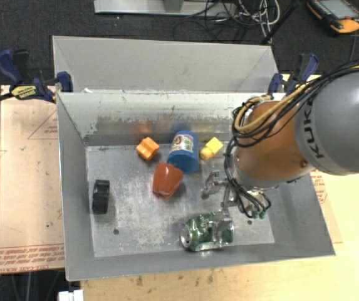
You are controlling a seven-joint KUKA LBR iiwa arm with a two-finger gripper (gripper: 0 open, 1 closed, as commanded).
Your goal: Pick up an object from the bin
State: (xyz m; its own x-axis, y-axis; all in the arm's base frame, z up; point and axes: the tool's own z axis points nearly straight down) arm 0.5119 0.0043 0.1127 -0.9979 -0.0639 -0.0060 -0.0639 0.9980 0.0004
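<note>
My gripper (220,221) hangs below the orange-covered wrist in the front right part of the bin. It is down at the right end of a crushed green and silver can (203,234), which lies on its side near the front wall. Part of the can's right end is hidden behind the gripper. A red-orange cup (166,179) lies tipped over to the left of the gripper, near the middle of the bin. Behind the cup stands a blue tub with a white label (183,150).
A yellow block (212,148) and an orange block (147,148) sit by the back wall, either side of the blue tub. A black roll (100,197) lies at the left. The arm covers the bin's right side.
</note>
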